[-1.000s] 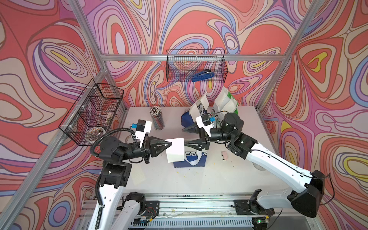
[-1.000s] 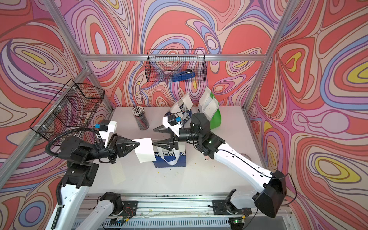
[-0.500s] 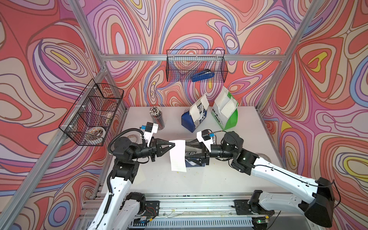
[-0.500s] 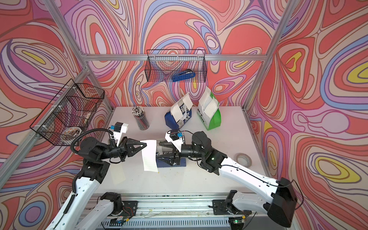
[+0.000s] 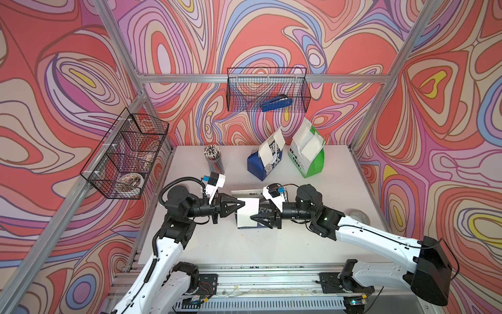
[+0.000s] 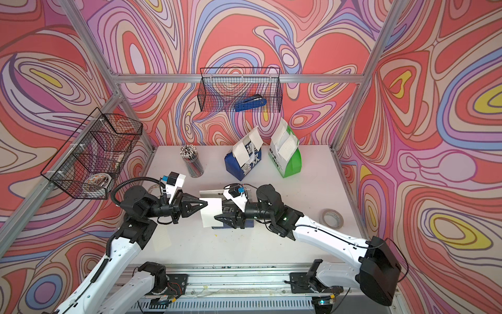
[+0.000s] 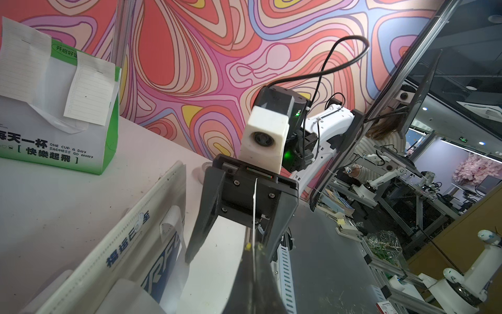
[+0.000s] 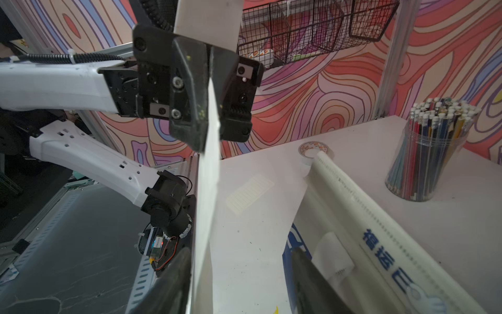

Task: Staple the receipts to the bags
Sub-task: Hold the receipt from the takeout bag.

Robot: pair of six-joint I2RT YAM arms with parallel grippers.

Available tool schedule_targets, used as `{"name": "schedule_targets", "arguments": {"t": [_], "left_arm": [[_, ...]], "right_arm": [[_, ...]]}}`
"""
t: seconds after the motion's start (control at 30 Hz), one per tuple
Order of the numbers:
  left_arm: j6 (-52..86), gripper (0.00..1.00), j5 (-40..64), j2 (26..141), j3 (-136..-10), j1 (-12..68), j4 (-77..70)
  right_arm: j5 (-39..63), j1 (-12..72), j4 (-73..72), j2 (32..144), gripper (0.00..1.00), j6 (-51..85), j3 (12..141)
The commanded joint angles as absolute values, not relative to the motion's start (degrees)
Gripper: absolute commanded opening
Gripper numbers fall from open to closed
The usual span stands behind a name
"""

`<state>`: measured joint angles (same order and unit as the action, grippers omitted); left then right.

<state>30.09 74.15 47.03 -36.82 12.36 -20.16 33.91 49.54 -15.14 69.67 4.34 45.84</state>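
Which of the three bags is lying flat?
None: the blue-and-white bag stands upright in front; the dark blue bag and green bag stand upright behind it.

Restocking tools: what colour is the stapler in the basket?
Blue stapler, best in a top view.

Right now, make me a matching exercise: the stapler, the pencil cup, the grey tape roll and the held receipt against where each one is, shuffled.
1. blue stapler
2. pencil cup
3. grey tape roll
4. receipt

A. pinched in the left gripper
B. flat near the table's right edge
C. in the wire basket on the back wall
D. upright at the table's back left

Pairs: 1-C, 2-D, 3-B, 4-A
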Motion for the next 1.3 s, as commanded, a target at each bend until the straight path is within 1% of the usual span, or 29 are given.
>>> {"name": "schedule_targets", "arguments": {"t": [0.0, 0.03, 0.07, 0.1, 0.17, 0.23, 0.3, 0.37, 0.43, 0.5, 0.6, 0.73, 0.77, 0.83, 0.87, 1.0, 1.07, 1.23, 1.27], "left_arm": [[28.4, 0.0, 72.7, 47.6, -35.7, 12.6, -23.9], [27.9, 0.0, 71.8, 47.8, -35.3, 12.6, -24.2], [27.3, 0.07, 70.4, 48.0, -35.1, 12.5, -24.1], [26.5, 0.22, 69.2, 48.0, -35.1, 12.5, -23.4], [23.2, 0.84, 64.2, 47.8, -35.8, 12.0, -18.8], [18.9, 0.99, 57.8, 46.6, -37.4, 10.6, -10.3], [15.3, 1.0, 52.2, 44.4, -38.4, 8.7, -4.3], [11.8, 1.0, 50.7, 43.3, -38.4, 7.8, -2.3], [8.3, 1.0, 50.9, 44.8, -39.5, 7.7, 1.1], [6.5, 1.0, 53.2, 47.7, -40.3, 7.7, 2.9], [7.5, 1.0, 59.7, 52.8, -39.6, 7.7, -1.7], [6.9, 0.99, 62.3, 57.3, -40.6, 7.7, -2.0], [6.0, 0.96, 63.3, 58.0, -40.9, 7.7, -1.5], [5.1, 0.8, 63.8, 58.7, -41.5, 7.7, -1.0], [5.0, 0.75, 64.3, 58.9, -41.6, 7.7, -1.5], [5.0, 0.57, 67.3, 59.1, -41.6, 7.7, -3.9], [4.8, 0.52, 67.4, 59.2, -41.4, 7.7, -4.2], [3.1, 0.5, 66.8, 59.4, -41.2, 7.7, -2.6], [2.8, 0.48, 66.5, 59.3, -41.1, 7.7, -2.4]], "right_arm": [[37.6, 49.7, -27.6, 71.3, 0.11, 13.7, 42.8], [38.8, 49.7, -28.7, 72.3, 0.0, 15.1, 42.5], [39.4, 49.7, -28.7, 73.3, 0.0, 15.8, 42.4], [38.3, 49.6, -28.1, 73.8, 0.0, 16.3, 42.2], [35.8, 49.7, -27.3, 74.3, 0.0, 17.4, 41.7], [33.2, 49.7, -25.2, 75.0, 0.0, 18.5, 42.3], [32.3, 49.7, -22.9, 76.2, 0.0, 19.3, 43.6], [31.7, 49.6, -22.6, 77.2, 0.0, 19.8, 44.0], [31.0, 49.5, -20.8, 78.2, 0.0, 19.6, 44.8], [31.6, 48.9, -19.4, 79.3, 0.0, 19.7, 46.1], [32.8, 47.5, -18.5, 80.4, 0.0, 20.7, 47.4], [35.9, 45.5, -13.5, 81.7, 0.0, 20.0, 50.2], [36.5, 45.3, -12.3, 82.0, 0.0, 19.7, 50.9], [37.4, 45.1, -9.8, 82.6, 0.0, 19.1, 52.2], [37.6, 45.1, -9.2, 82.9, 0.0, 19.0, 52.7], [37.6, 44.9, -7.2, 83.5, 0.0, 18.7, 53.9], [37.6, 44.5, -5.8, 83.7, 0.0, 18.8, 54.6], [37.8, 43.7, -4.2, 83.4, 0.0, 18.9, 54.7], [37.9, 43.6, -3.9, 83.3, 0.0, 18.8, 54.7]]}}
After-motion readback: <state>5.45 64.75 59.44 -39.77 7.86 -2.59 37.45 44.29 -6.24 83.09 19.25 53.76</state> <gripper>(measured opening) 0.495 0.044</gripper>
